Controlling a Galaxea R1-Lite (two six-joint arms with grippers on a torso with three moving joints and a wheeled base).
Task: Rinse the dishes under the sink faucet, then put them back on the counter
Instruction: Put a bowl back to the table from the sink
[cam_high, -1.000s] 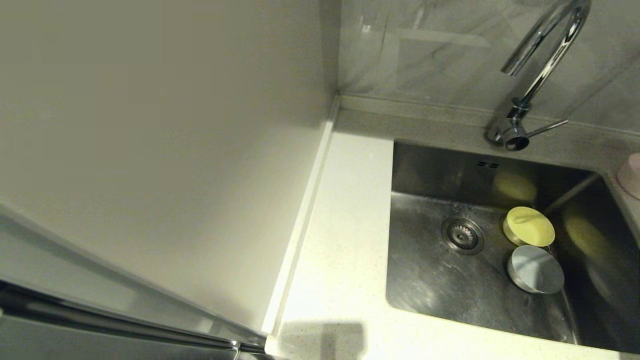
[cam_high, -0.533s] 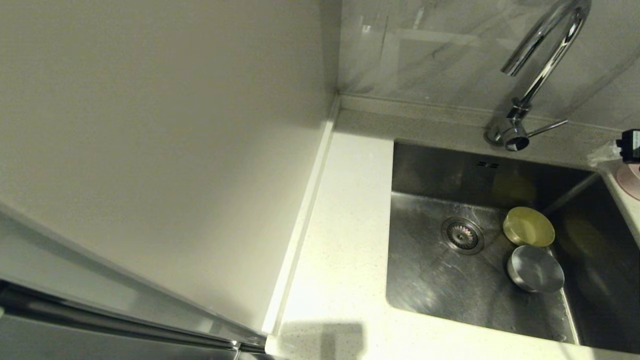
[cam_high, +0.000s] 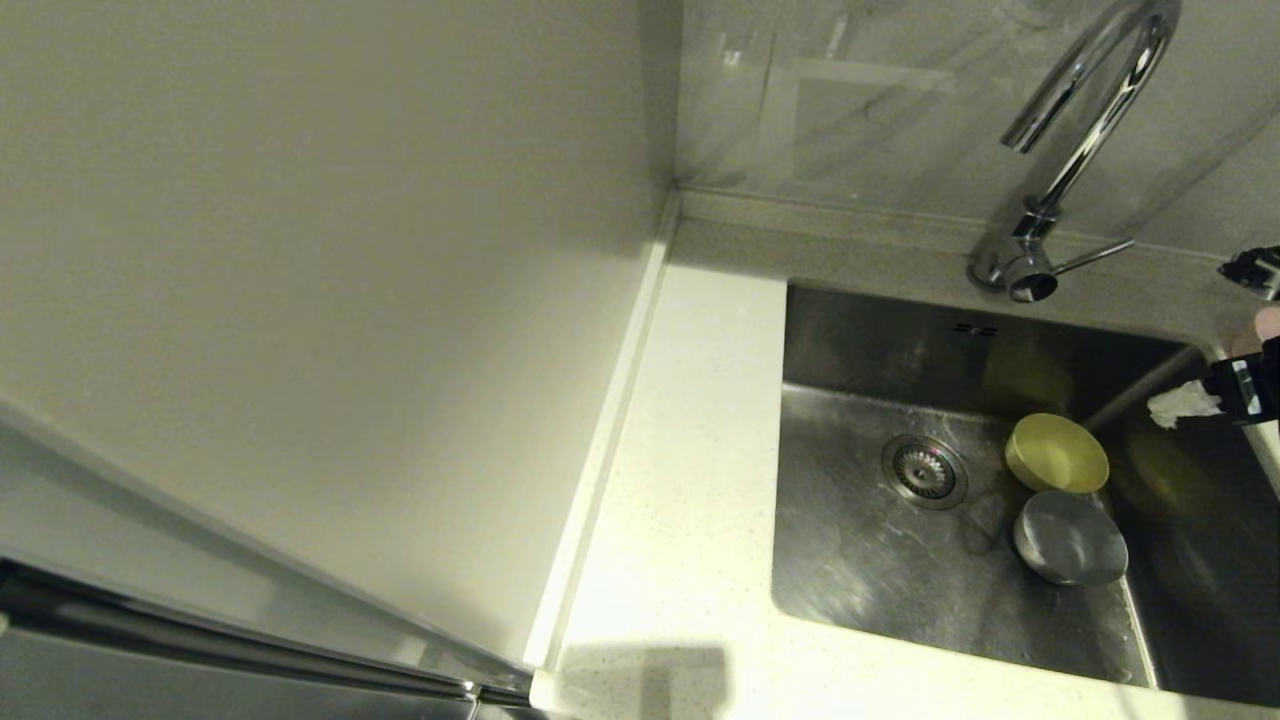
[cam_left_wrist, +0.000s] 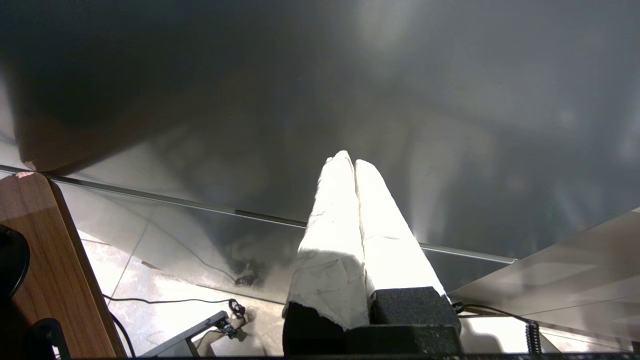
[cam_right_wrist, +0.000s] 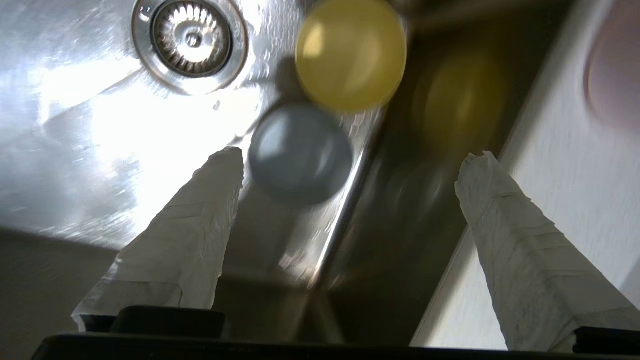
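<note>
White speckled counter (cam_high: 690, 480) borders the steel sink (cam_high: 900, 590), where the grey-blue bowl (cam_high: 1070, 540) lies nearest, touching the yellow bowl (cam_high: 1057, 455) behind it, beside the drain (cam_high: 925, 470). Farther back stands the faucet (cam_high: 1075, 150). The pink bowl (cam_right_wrist: 612, 75) sits on the counter's right side. The right gripper (cam_right_wrist: 350, 170) hangs above the sink's right edge, jaws spread wide, empty. The left gripper (cam_left_wrist: 354, 165) is parked low, fingers pressed together.

You are looking at a plain off-white panel (cam_high: 300, 250) filling the left side, meeting a glossy marbled wall (cam_high: 850, 110). Below, a tiled floor (cam_left_wrist: 150, 280) is catching bright light beside wooden furniture (cam_left_wrist: 45, 260).
</note>
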